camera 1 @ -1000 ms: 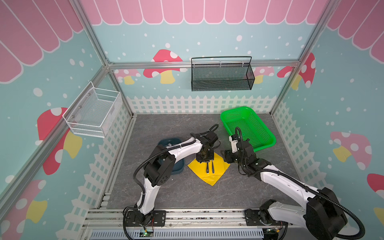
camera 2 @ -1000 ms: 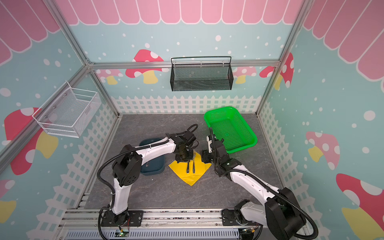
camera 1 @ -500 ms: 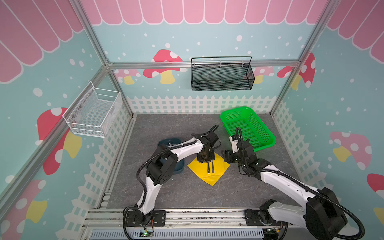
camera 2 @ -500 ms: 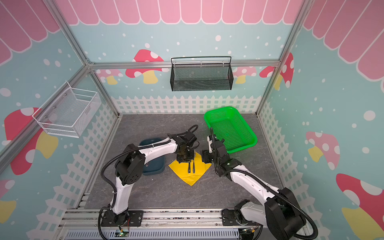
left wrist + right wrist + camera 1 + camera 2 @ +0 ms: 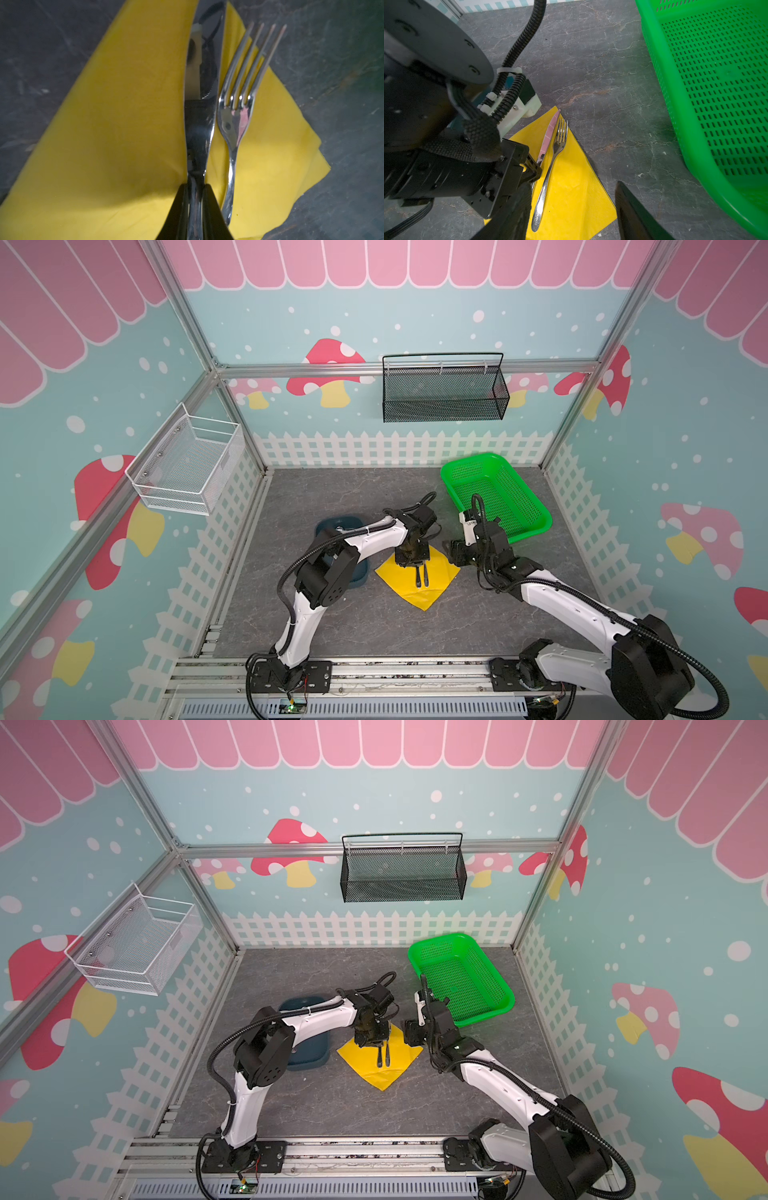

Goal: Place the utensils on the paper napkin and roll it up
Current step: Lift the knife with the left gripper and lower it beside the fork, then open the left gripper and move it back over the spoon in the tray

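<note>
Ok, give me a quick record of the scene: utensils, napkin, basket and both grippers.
napkin: yellow, lying open, not rolled
utensils on napkin: two, knife and fork
knife: on napkin, handle between left gripper jaws
fork: on napkin beside knife, free
left gripper: closed around knife handle
right gripper: open, empty, over napkin's corner
green basket: beside right gripper, visible part empty

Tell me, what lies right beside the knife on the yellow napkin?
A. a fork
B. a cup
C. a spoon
A: a fork lies alongside the knife on the yellow napkin.
</note>
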`<action>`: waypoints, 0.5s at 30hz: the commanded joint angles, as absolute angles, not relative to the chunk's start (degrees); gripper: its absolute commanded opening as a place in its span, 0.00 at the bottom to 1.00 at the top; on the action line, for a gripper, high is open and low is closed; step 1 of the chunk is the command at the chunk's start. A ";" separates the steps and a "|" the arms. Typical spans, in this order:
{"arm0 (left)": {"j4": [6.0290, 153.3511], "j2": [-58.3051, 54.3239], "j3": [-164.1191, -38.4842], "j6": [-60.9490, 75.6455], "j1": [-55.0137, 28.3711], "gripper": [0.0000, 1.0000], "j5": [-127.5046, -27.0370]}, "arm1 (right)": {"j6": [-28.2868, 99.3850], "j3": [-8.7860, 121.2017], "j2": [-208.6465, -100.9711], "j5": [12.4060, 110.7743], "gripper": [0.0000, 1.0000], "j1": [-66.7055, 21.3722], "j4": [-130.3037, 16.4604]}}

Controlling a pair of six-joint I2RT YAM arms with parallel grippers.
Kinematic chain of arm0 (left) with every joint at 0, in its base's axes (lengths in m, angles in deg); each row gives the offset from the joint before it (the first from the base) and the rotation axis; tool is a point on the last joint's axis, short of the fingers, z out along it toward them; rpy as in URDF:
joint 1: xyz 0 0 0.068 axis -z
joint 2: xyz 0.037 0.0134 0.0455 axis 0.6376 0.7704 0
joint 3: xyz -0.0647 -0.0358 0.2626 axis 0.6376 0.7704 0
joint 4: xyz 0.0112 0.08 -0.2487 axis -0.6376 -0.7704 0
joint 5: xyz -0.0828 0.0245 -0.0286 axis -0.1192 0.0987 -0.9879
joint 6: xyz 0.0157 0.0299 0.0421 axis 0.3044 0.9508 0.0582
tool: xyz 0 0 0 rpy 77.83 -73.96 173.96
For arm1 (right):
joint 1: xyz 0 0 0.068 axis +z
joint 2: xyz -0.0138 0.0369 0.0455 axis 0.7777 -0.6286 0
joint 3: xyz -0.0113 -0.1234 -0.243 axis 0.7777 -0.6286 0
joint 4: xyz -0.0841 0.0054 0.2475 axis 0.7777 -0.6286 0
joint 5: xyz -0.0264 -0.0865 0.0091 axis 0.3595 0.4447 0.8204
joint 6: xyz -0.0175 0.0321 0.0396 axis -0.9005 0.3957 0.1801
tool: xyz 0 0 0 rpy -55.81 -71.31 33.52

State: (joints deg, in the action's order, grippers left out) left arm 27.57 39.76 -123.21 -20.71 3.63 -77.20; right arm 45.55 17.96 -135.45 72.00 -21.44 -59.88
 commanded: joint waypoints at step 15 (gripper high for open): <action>29.30 37.39 -121.68 -21.74 3.54 0.22 -77.11 | 46.56 18.09 -141.71 63.17 0.66 -21.79 -57.52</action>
